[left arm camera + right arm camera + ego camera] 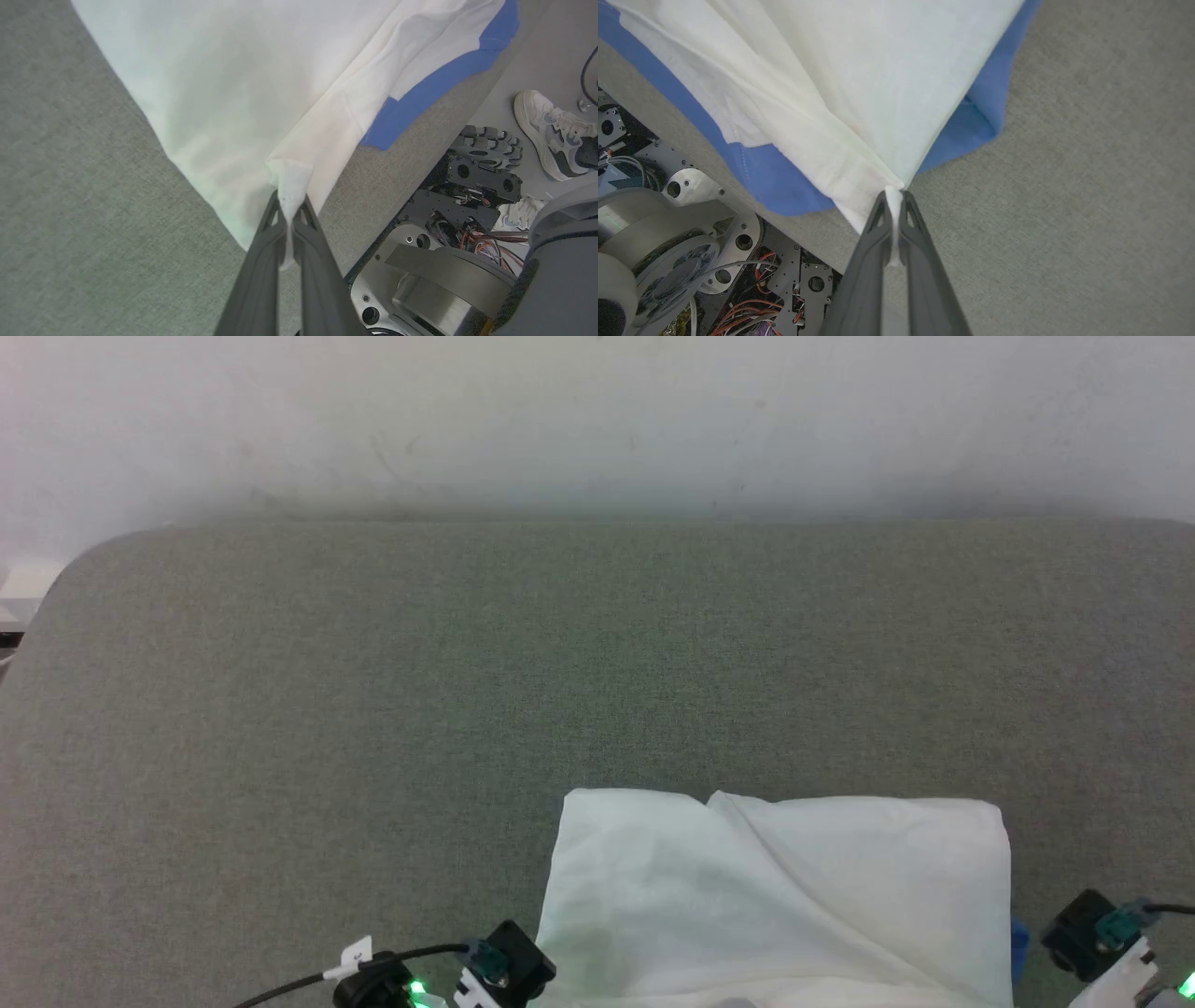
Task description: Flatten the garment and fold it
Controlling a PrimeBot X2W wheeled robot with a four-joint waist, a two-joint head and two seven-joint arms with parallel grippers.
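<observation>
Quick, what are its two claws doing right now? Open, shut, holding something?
Left gripper: shut, pinching a white corner of the garment.
Right gripper: shut, pinching another white edge of the garment.

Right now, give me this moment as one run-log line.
garment: white, blue sleeves, at near edge of grey surface | left tool: shut on garment | right tool: shut on garment

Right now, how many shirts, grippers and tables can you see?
shirt: 1
grippers: 2, the left gripper and the right gripper, each pinching the shirt
table: 1
total: 4
</observation>
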